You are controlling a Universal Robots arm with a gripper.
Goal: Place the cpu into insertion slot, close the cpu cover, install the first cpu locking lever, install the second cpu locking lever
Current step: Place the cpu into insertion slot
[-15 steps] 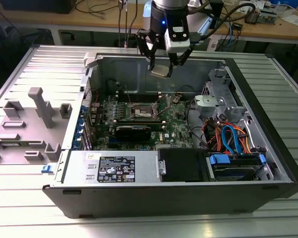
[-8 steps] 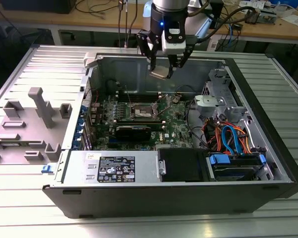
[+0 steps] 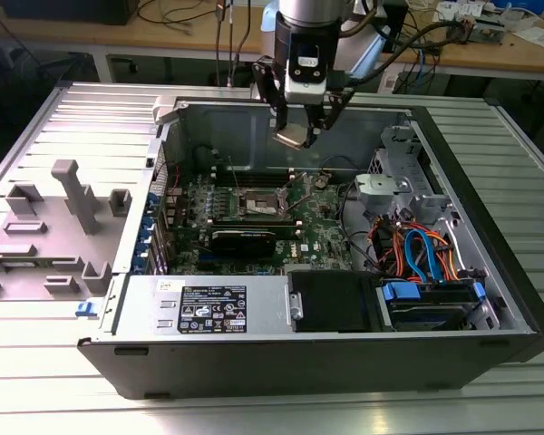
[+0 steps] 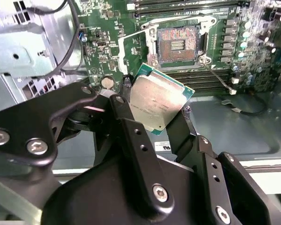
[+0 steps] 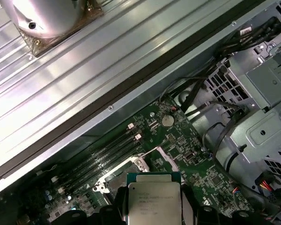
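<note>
1. I have the end effector (image 3: 297, 132) in the upper centre of the exterior view, hanging over the open computer case (image 3: 344, 367) that lies on the ribbed worktop (image 3: 36, 381).
2. Its two black fingers (image 4: 124, 117) are closed on the chip (image 4: 157, 101), pinching it by opposite edges. The silver top faces both wrist cameras.
3. The chip is in the air, well clear of the green circuit board (image 3: 331, 231) and touching nothing but the fingers.
4. The socket (image 4: 178, 42) sits on the board beside the long black memory slots (image 4: 192, 77). In the exterior view it lies below the chip and a little toward the view's left.
5. The socket's contact field is bare in the second wrist view, so nothing is seated in it.
6. I judge the first step, placing the chip, to be in hand and about half done: the chip is carried but not lowered. None of the later steps can have started.
7. In the second wrist view the chip's edges look skewed against the socket's edges. To my eye, seating it calls for squaring those edges, centring over the socket and a slow, level descent, since a tilted or offset drop could damage the contacts.
</note>
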